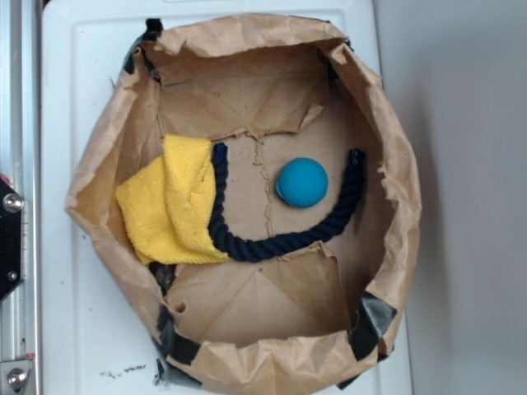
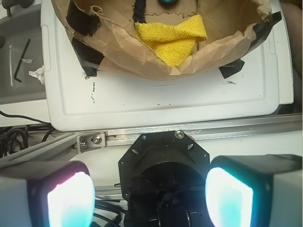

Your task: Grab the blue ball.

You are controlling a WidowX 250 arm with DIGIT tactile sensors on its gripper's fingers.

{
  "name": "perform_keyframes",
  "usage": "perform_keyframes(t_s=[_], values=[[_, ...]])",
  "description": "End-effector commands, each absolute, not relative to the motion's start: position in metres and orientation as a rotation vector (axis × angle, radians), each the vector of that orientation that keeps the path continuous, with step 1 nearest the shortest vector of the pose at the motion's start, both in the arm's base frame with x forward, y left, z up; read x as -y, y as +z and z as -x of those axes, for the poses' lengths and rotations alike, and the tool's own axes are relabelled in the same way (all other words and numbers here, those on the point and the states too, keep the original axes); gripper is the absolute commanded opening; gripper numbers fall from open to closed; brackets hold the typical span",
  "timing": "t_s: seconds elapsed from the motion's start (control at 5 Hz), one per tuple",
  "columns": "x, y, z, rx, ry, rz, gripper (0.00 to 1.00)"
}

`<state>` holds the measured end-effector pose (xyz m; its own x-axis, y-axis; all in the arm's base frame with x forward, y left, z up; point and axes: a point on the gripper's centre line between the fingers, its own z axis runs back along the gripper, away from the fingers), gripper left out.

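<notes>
One blue ball (image 1: 302, 182) is lying inside one brown paper bag (image 1: 99, 156). One dark navy rope (image 1: 272, 243) is curving around it, and one folded yellow cloth (image 1: 169, 206) is sitting beside that. The bag is resting on one white surface (image 1: 74, 329). In the wrist view, one gripper (image 2: 149, 196) is showing two glowing fingertips (image 2: 71, 198), and one black hex key (image 2: 21, 59) is lying off to the side.

Even, bright light; soft exterior focus; end effector (image 2: 149, 196) pads glow overexposed.
</notes>
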<state>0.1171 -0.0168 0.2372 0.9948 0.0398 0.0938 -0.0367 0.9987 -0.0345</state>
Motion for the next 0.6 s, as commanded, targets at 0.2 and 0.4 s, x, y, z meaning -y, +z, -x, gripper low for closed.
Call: perform_keyframes(t_s=[0.2, 0.4], values=[[0.012, 0.222, -0.142, 0.074, 0.048, -0.023, 1.00], [0.014, 0.224, -0.139, 0.037, 0.142, -0.092, 1.00]])
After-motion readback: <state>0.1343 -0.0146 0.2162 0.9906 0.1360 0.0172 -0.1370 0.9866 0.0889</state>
